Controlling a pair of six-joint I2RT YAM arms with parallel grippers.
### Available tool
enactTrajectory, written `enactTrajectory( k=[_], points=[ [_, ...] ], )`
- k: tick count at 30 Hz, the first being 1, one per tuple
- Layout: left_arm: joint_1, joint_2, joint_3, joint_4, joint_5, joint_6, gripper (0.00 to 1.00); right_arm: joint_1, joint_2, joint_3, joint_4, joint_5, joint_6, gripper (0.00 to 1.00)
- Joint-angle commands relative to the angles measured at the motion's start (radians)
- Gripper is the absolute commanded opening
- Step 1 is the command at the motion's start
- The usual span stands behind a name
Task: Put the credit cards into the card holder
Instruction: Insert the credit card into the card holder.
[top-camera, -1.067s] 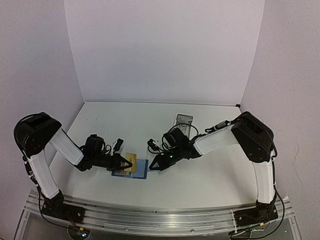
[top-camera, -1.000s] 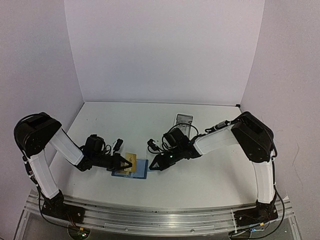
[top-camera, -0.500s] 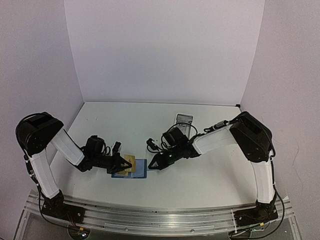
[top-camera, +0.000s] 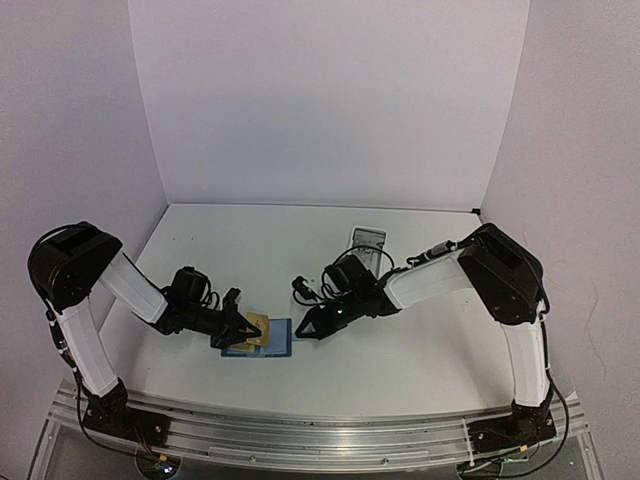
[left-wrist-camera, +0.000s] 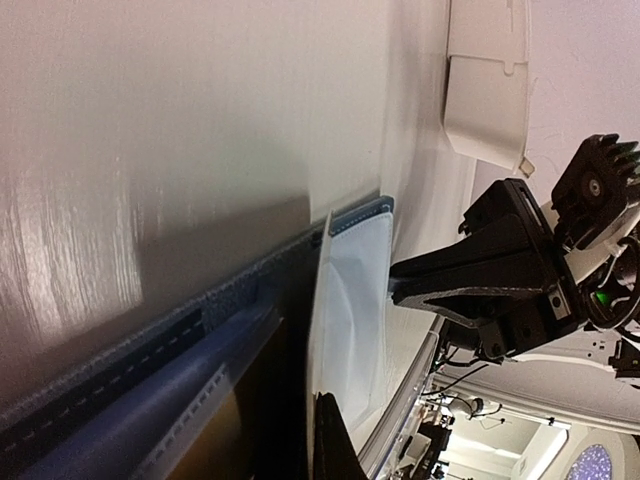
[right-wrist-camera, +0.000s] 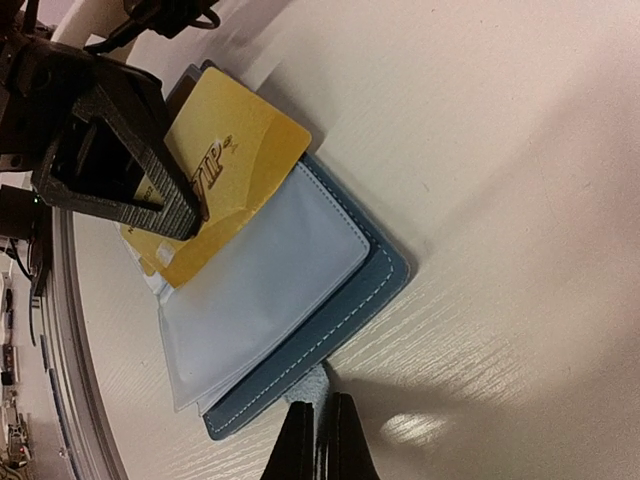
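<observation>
Over the white table (top-camera: 420, 340) both arms stretch low toward each other, left tool (top-camera: 247, 329) pinching the gold card (top-camera: 259, 323) above the holder (top-camera: 280, 346), right tool (top-camera: 303, 331) closed, tips at its edge.

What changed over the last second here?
The left fingers, shut on the gold card, drew it slightly left and nearer over the open card holder. Nothing was grasped or released. The right fingers stay shut on the card holder's tab; card holder and white tray unmoved.
</observation>
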Motion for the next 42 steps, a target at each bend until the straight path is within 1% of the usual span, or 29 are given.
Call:
enactTrajectory(
  k=[1,4,8,11,15,17,18,19,21,24,31,33,40,42],
  points=[
    [0.002,-0.003,-0.050,-0.133,-0.001,-0.025,0.00,0.002,0.012,-0.015,0.028,0.019,0.004,0.00],
    [0.001,-0.013,-0.054,-0.172,0.016,-0.032,0.00,0.003,0.001,-0.030,0.045,0.030,0.010,0.00],
    [-0.003,-0.002,-0.057,-0.172,0.041,-0.052,0.00,0.002,-0.021,-0.056,0.073,0.036,0.021,0.00],
    [-0.018,0.006,-0.066,-0.139,0.046,-0.071,0.00,0.002,-0.030,-0.085,0.104,0.034,0.030,0.00],
    [-0.016,0.005,-0.057,-0.195,0.046,-0.104,0.00,0.003,-0.039,-0.094,0.114,0.036,0.028,0.00],
    [-0.011,0.008,-0.054,-0.206,0.056,-0.131,0.00,0.004,-0.041,-0.095,0.118,0.037,0.028,0.00],
    [-0.002,0.010,-0.060,-0.225,0.075,-0.198,0.00,0.003,-0.044,-0.096,0.121,0.038,0.026,0.00],
    [-0.001,0.008,-0.071,-0.209,0.092,-0.235,0.00,0.002,-0.045,-0.097,0.122,0.039,0.025,0.00],
    [0.000,0.003,-0.076,-0.209,0.083,-0.244,0.00,0.003,-0.045,-0.099,0.126,0.038,0.023,0.00],
    [0.009,-0.007,-0.079,-0.250,0.062,-0.281,0.00,0.004,-0.039,-0.097,0.128,0.032,0.023,0.00],
    [0.011,-0.046,-0.070,-0.239,0.031,-0.240,0.00,0.003,-0.038,-0.095,0.130,0.028,0.022,0.00],
    [0.011,-0.073,-0.060,-0.247,-0.001,-0.209,0.00,0.002,-0.036,-0.093,0.130,0.024,0.023,0.00],
    [0.010,-0.101,-0.061,-0.298,-0.033,-0.225,0.00,0.002,-0.034,-0.093,0.130,0.018,0.023,0.00],
    [0.009,-0.104,-0.072,-0.254,-0.027,-0.234,0.00,0.003,-0.036,-0.098,0.130,0.017,0.022,0.00]
  ],
)
